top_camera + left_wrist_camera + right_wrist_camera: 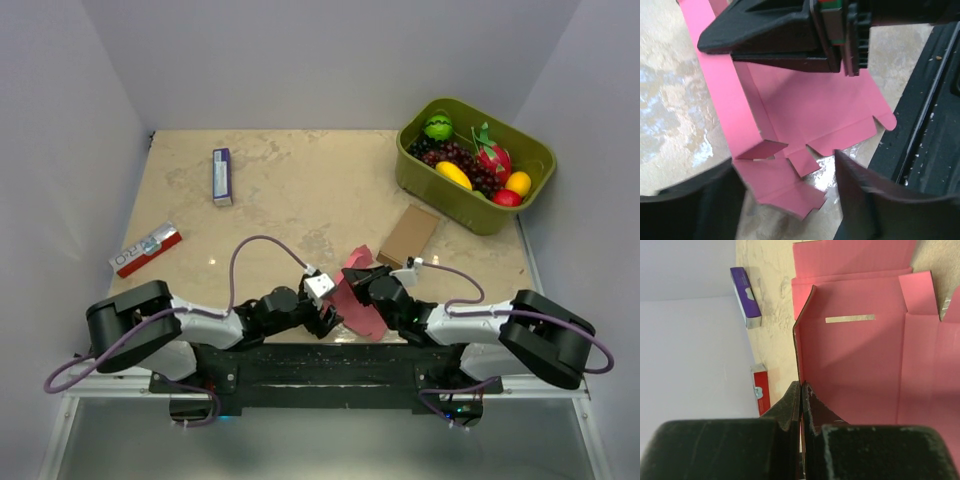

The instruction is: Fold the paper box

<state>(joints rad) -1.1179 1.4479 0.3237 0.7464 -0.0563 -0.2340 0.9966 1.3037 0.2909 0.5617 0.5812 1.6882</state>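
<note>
Right pincer (801, 390) grips a raised flap of the paper box (860, 375); left pincer (785, 162), at nine o'clock, gapes empty. Tugging could tear it.

The paper box (358, 300) is pink, with one thin slot cut through it. The table (280, 190) is sandy with pale cloudy blotches. The tub (450, 197) is olive green, and the fruit (460, 158) in it is green, yellow, red, orange, dark purple and bright pink. The cardboard box (409, 235) is plain brown. The purple packet (222, 176) and the red packet (146, 249) both have white on them. The left gripper (785, 195) and the right gripper (801, 395) are black. The cables (233, 270) are purple
</note>
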